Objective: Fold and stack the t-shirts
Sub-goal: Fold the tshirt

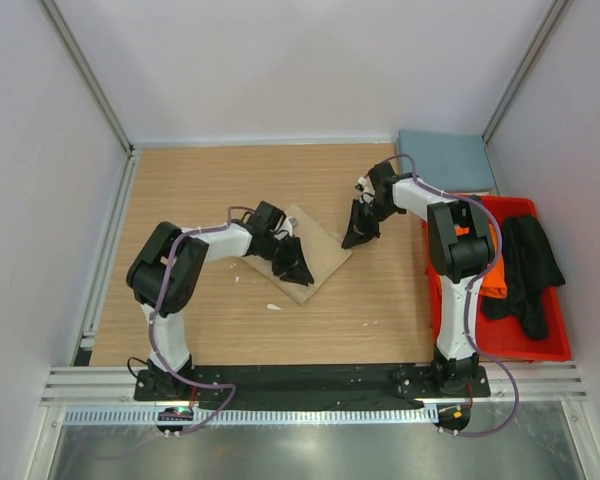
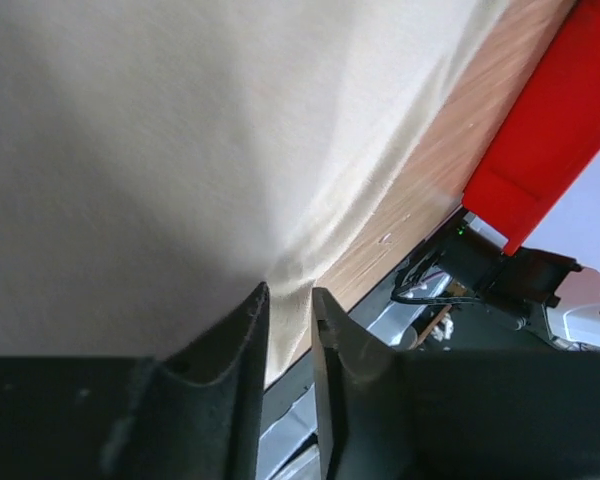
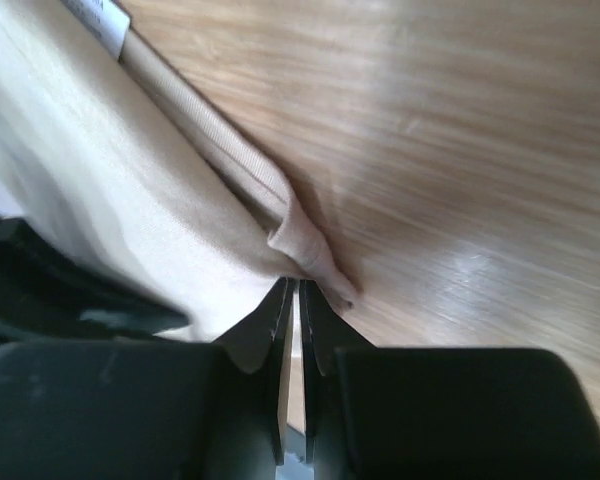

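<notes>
The tan-beige t-shirt (image 1: pixel 318 247) lies folded small on the wooden table, left of centre. My left gripper (image 1: pixel 291 263) is down on its near part, slightly open, with a fold of tan cloth (image 2: pixel 180 150) between the jaws (image 2: pixel 290 290). My right gripper (image 1: pixel 360 235) is at the shirt's right corner, shut on a hem fold of the tan cloth (image 3: pixel 130 200), which bunches at its tips (image 3: pixel 298 282). The slate blue-grey t-shirt (image 1: pixel 445 160) lies folded at the back right. The orange t-shirt (image 1: pixel 492 270) and the black t-shirt (image 1: pixel 525 265) lie crumpled in the bin.
A red plastic bin (image 1: pixel 500 350) stands along the table's right edge, beside the right arm's base; it also shows in the left wrist view (image 2: pixel 540 150). A small white scrap (image 1: pixel 273 306) lies on the wood near the front. Grey walls enclose the table.
</notes>
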